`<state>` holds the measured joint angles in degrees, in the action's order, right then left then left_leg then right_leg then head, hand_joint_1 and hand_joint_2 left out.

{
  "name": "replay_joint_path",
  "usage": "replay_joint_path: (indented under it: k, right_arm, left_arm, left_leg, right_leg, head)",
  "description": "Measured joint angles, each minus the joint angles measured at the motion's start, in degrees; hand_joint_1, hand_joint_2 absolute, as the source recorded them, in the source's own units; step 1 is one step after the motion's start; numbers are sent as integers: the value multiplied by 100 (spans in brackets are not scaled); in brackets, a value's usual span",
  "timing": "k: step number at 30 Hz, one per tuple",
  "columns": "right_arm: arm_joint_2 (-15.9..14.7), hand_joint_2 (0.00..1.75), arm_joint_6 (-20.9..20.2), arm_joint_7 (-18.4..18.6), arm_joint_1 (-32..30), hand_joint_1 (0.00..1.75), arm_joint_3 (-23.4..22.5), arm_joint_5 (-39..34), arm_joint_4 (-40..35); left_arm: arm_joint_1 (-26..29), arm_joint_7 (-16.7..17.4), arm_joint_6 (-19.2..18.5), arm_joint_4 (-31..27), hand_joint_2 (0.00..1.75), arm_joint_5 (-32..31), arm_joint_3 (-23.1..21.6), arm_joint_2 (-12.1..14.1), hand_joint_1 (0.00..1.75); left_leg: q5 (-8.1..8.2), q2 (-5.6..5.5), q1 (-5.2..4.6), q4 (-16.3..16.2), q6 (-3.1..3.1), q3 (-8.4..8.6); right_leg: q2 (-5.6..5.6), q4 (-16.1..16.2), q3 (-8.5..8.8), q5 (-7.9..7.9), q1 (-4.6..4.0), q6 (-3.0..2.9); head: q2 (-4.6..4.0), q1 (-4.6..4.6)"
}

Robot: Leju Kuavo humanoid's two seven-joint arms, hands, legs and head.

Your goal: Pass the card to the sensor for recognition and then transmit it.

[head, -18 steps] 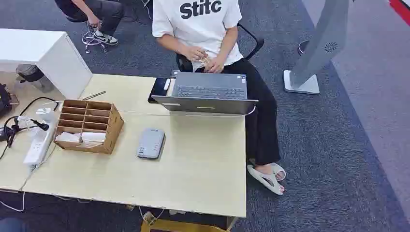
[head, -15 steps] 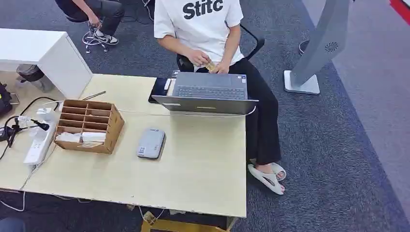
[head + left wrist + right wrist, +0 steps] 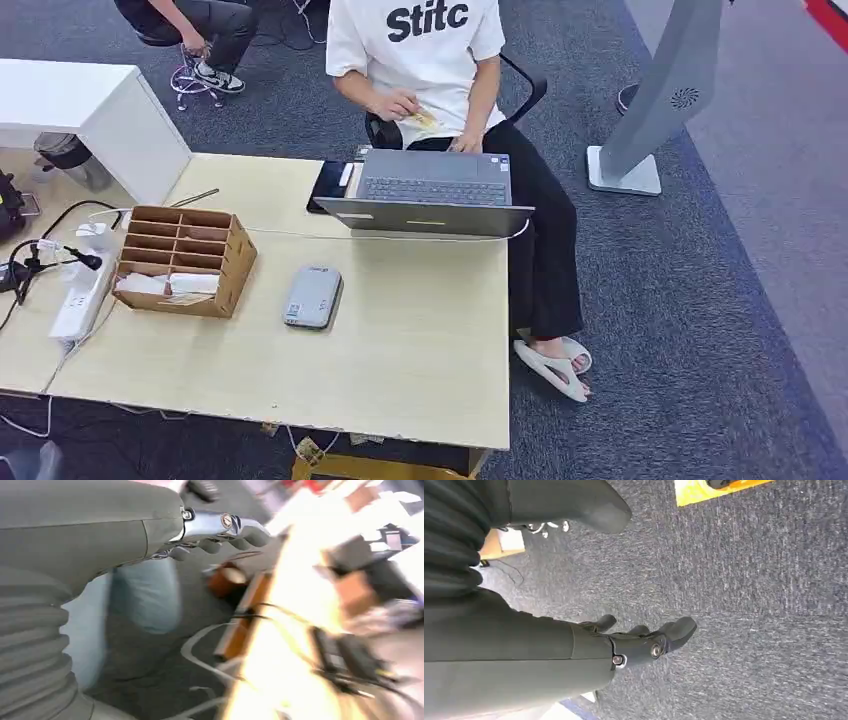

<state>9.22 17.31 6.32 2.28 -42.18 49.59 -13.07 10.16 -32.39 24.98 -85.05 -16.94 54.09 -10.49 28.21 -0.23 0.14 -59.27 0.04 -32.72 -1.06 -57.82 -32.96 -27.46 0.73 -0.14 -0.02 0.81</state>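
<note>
The right robot arm hangs low, below the near edge of the desk (image 3: pixel 400 390); the left is raised above the height of the desk top. The right hand (image 3: pixel 644 640) dangles over dark grey carpet (image 3: pixel 749 605) with its fingers loosely spread and nothing in it. The left hand (image 3: pixel 220 530) is caught in a blurred wrist picture; its fingers look lightly curled and hold nothing, with the pale edge of the desk just beyond them.

The desk is a light wooden top, its near edge running straight across in front of the robot. Past that edge lies a wide bare stretch of wood. Farther on sits the grey card reader (image 3: pixel 312 296), lying flat, its long axis running away from the robot. Toward the left hand's side of it stands a cardboard sorter box (image 3: pixel 185 260) with slots, and beyond that a white power strip (image 3: pixel 80 295) with cables at the desk's end.

At the far edge an open laptop (image 3: pixel 430 195) faces a seated person (image 3: pixel 430 60) in a white shirt. That person holds the card (image 3: pixel 424 119), a small yellowish piece, tilted in one hand above the laptop, well apart from both robot hands and from the reader.

On the right hand's side the desk ends and open carpet runs to a grey floor stand (image 3: pixel 655 100).
</note>
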Motion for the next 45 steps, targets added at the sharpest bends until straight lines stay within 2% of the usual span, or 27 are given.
replay_joint_path:
  k: [11,17,28,38,45]
  right_arm:
    - [63,175,-59,52,24,0,-59,227,22]
    - [92,175,-153,120,40,0,-59,413,33]
    - [105,175,-341,260,52,0,-57,752,66]
    - [111,175,-557,282,75,0,-11,1084,79]
    - [114,175,-719,284,77,0,66,1336,83]
  left_arm:
    - [162,-210,411,-1472,175,-124,-1845,646,0]
    - [-270,-87,334,-1842,175,-332,-2896,1047,0]
    - [-1566,700,-37,-1667,175,-1108,-4316,1508,0]
    - [-2504,1435,-92,-949,175,-2229,-5424,1991,0]
    - [-2892,1976,-77,-478,175,-3139,-5929,2439,0]
  left_leg:
    - [-1,0,0,0,0,2]
    - [-4,2,0,-1,-1,3]
    - [-14,2,0,-2,-5,2]
    - [-15,3,0,-2,-6,1]
    - [-16,3,1,-2,-6,1]
  right_leg:
    - [-1,-1,-2,1,0,-1]
    - [-2,-1,-2,6,0,-6]
    - [-6,-2,-2,12,0,-8]
    - [-8,-4,-4,12,0,-8]
    - [-9,-7,-6,13,0,-10]
  head:
    - [-2,-2]
    - [0,0]
    - [0,0]
    - [-2,0]
    - [0,0]
